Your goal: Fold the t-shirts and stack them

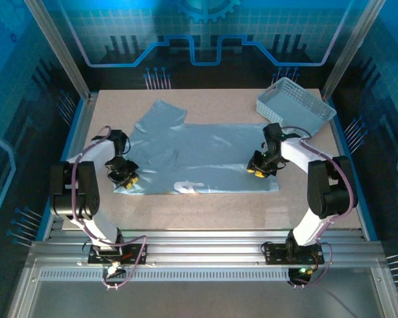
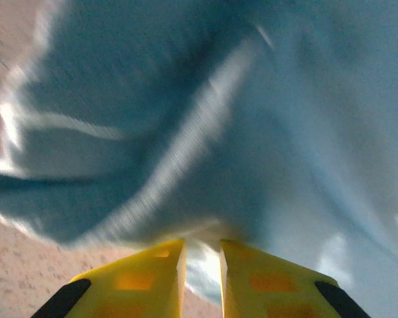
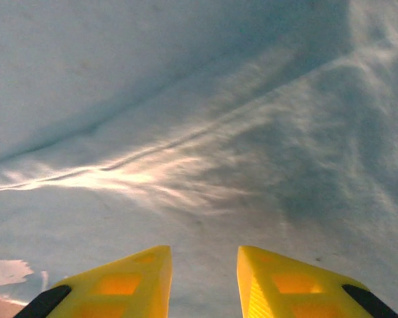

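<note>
Grey-blue cloth: one pale grey-blue short-sleeved cloth t-shirt [image 1: 205, 156] lies spread across the middle of the beige speckled table top [image 1: 219, 209], with one sleeve pointing to the far side.
Lettering: the top view shows a white printed patch [image 1: 187, 188] at the shirt's near edge, partly turned over; it is too small to read.
Basket: a white lattice plastic basket [image 1: 278, 114] stands at the far right corner of the table, apart from the shirt.
Left gripper, top view: the left gripper [image 1: 123, 177] is down at the shirt's near left corner; the jaw state is not readable from this view.
Left gripper, wrist view: the yellow fingers [image 2: 152, 278] stand close together with a narrow slit between them. Cloth [image 2: 252, 132] bunches up from that slit, but the left gripper [image 2: 202, 246] is not clamped on the shirt. The picture is blurred. Bare table [image 2: 16, 278] shows at lower left.
Right gripper, top view: the right gripper [image 1: 257, 171] sits on the shirt near its right edge.
Right gripper, wrist view: the yellow fingers [image 3: 139, 285] are parted with a clear gap, and nothing is held between them. The right gripper [image 3: 204, 255] is over creased cloth [image 3: 186, 99], and a sliver of table [image 3: 6, 275] shows at lower left.
</note>
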